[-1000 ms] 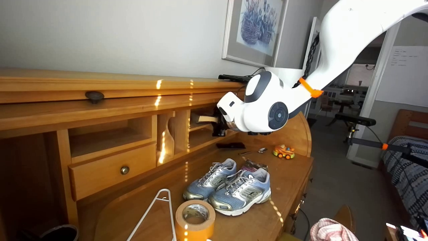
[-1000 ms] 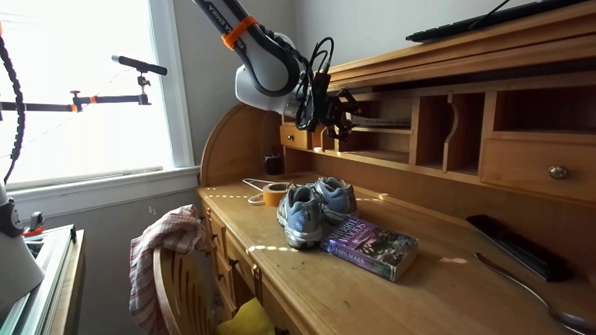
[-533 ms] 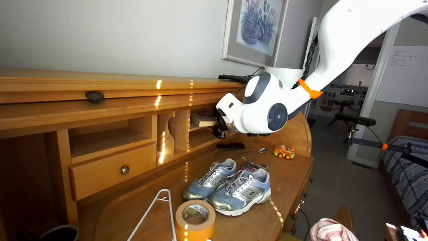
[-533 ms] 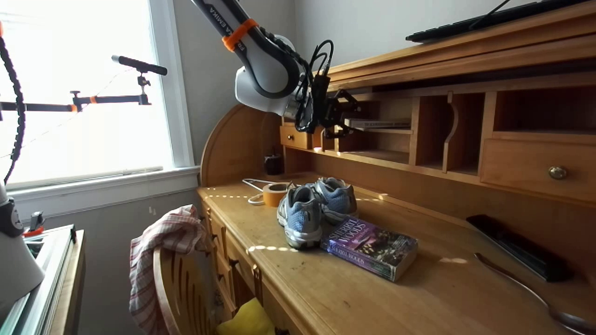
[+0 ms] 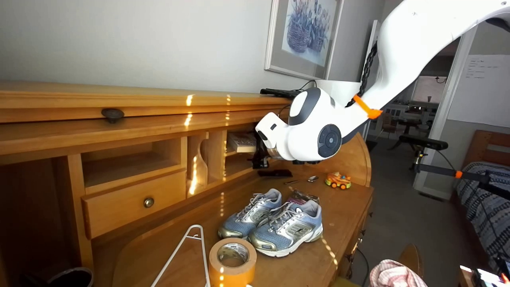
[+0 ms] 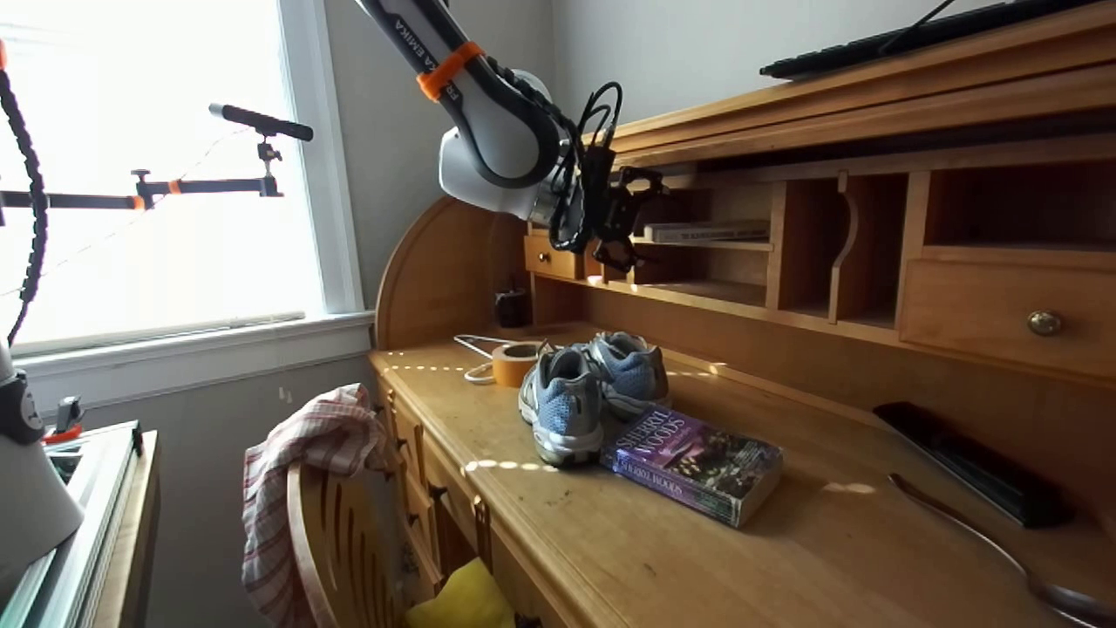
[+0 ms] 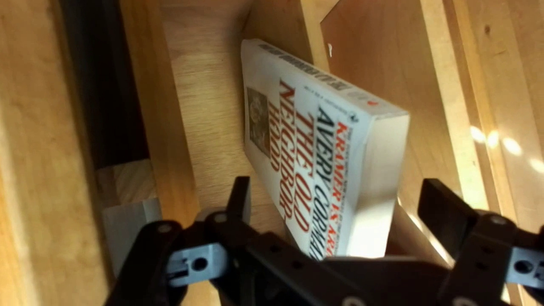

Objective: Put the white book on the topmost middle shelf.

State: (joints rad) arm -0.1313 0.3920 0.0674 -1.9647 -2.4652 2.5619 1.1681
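Observation:
The white book (image 7: 314, 140), with red and black lettering, lies flat on the topmost middle shelf (image 6: 732, 246), its page edge facing out. In both exterior views the book (image 6: 706, 231) (image 5: 244, 143) rests inside that compartment. My gripper (image 7: 338, 189) is open in the wrist view, its fingers (image 7: 241, 197) wide apart on either side of the book's near end, with gaps on both sides. Seen in an exterior view, the gripper (image 6: 643, 218) stands in front of the compartment, fingers spread one above the other. The arm hides part of the compartment in an exterior view.
Below, grey-blue sneakers (image 6: 562, 406), a purple paperback (image 6: 693, 462), a tape roll (image 5: 232, 261) and a white hanger (image 5: 179, 255) lie on the desk. Upright dividers (image 6: 841, 244) stand beside the compartment. A black keyboard (image 6: 915, 39) sits on the desk's top.
The gripper's fingers have spread and let go of the white book. The book has come down from a tilted pose to lie flat on the shelf. My hand has backed off slightly.

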